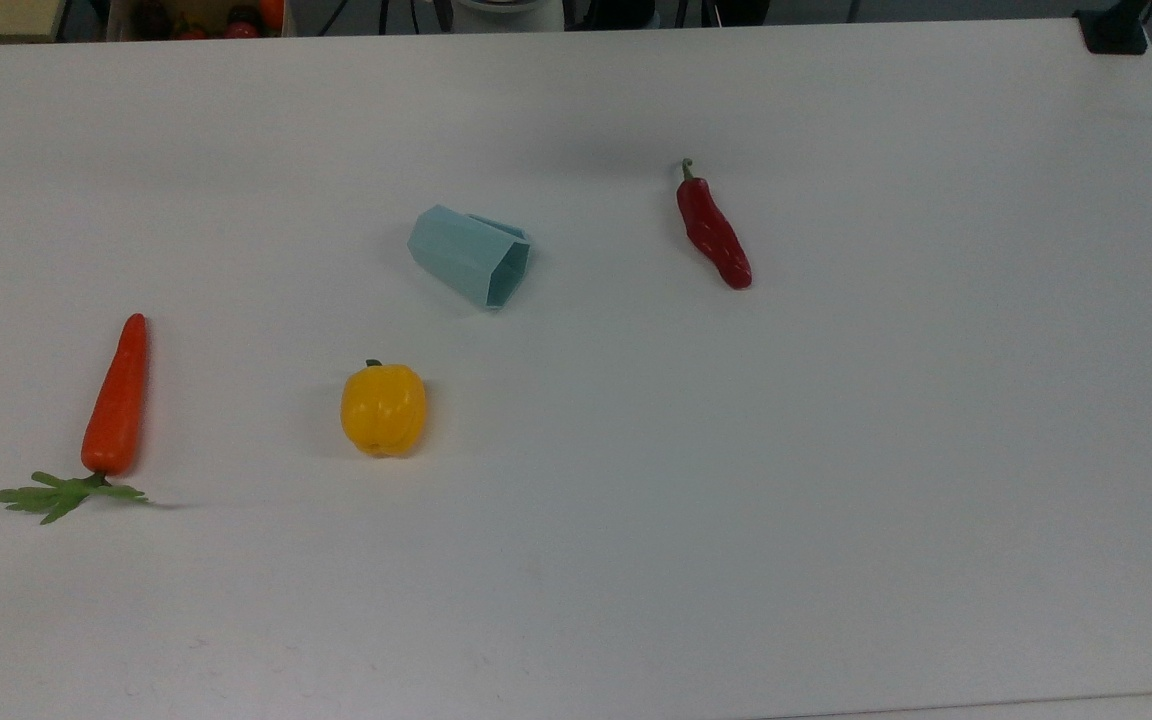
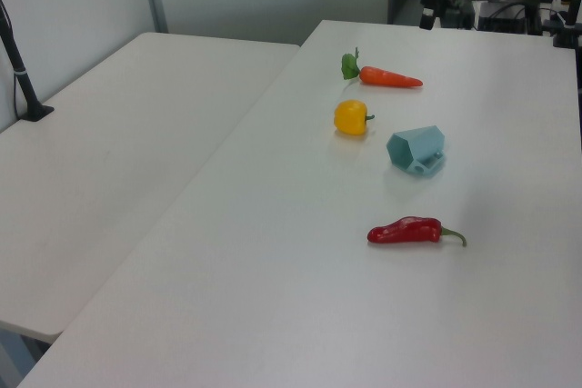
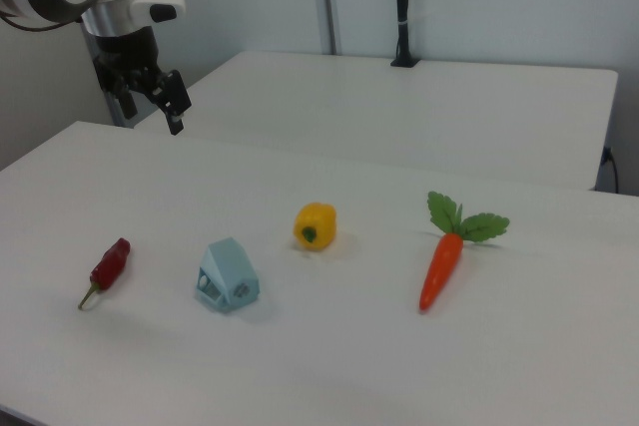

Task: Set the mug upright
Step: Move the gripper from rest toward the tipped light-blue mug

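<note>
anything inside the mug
The mug lies on its side on the table. In the top view its open mouth shows a bare teal interior; the deepest part is out of sight.

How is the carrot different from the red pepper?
The carrot is orange with green leaves at one end; the red pepper is dark red with a thin green stem. The carrot looks longer and straight; the red pepper is shorter and lumpy. Both lie flat on the white table.
</note>
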